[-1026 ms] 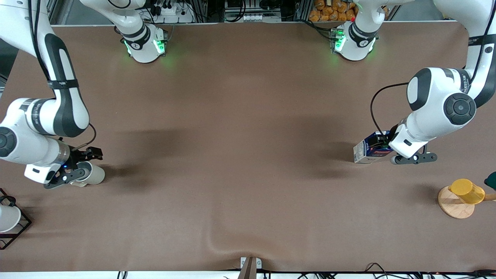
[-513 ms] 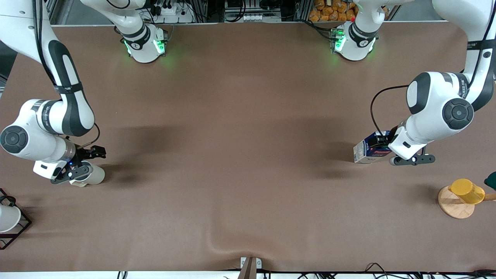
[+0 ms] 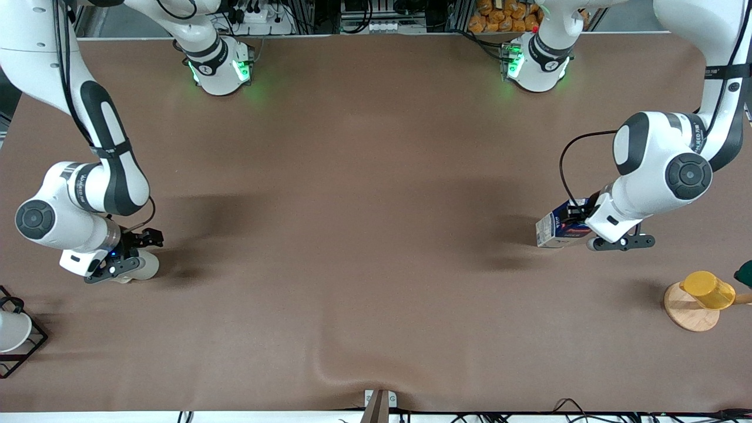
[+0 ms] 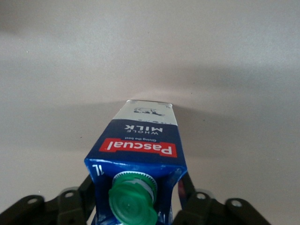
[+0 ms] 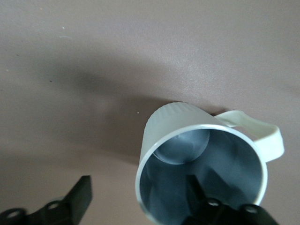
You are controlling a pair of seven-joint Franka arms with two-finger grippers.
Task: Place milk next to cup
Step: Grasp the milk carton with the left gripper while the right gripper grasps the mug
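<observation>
The milk [image 3: 552,228], a dark-blue carton with a green cap and red label band, stands on the table toward the left arm's end. My left gripper [image 3: 581,230] is shut on its upper sides; in the left wrist view the black fingers [image 4: 84,190] press both flanks of the milk [image 4: 140,140]. The grey-beige cup [image 3: 145,265] stands toward the right arm's end. My right gripper [image 3: 126,258] is open over it. In the right wrist view one of its fingers [image 5: 197,187] is inside the cup [image 5: 173,126] and the other is outside the wall.
A yellow cup [image 3: 708,289] rests on a round wooden stand [image 3: 687,316] nearer the camera than the milk. A black wire rack [image 3: 26,346] with a white cup [image 3: 10,330] sits at the table edge near the cup. A cloth wrinkle [image 3: 329,367] lies near the front edge.
Both arms have shifted slightly, the right hand moving a little over the cup. The milk and the cup stay where they were.
</observation>
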